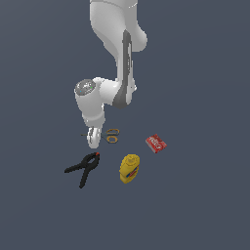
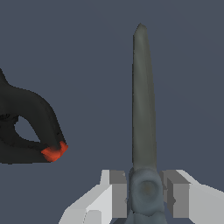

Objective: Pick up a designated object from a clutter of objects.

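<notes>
Straddling the scissors pivot, hand pads at either side

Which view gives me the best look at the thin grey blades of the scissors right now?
The wrist view: the grey scissor blades run long and unobstructed, their pivot between the gripper fingers. The exterior view shows mostly the yellow-orange ring handles; the gripper covers the pivot area, leaving only a thin sliver of blade.
</notes>
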{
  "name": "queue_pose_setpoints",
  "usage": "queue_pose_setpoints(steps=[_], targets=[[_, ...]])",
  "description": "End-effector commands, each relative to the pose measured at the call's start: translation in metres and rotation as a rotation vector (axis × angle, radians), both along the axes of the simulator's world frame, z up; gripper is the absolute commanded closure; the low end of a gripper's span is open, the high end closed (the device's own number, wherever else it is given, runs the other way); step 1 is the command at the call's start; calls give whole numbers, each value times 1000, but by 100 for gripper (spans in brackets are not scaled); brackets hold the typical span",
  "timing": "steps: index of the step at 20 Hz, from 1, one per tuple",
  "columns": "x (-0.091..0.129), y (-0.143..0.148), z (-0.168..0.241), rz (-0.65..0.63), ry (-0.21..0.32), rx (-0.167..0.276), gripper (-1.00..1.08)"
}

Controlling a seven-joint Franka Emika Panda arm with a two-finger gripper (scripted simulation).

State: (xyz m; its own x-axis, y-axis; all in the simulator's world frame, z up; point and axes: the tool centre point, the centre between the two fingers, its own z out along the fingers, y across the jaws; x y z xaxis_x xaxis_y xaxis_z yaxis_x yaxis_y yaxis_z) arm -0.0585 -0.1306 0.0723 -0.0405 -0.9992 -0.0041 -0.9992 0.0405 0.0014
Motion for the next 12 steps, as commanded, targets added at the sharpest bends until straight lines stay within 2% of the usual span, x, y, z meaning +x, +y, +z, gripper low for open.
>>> queue_pose_setpoints(steps=[1,12], targets=[[-4,-10,21,-1,-1,0,108],[-26,-66,131,-3,0,-3,108]])
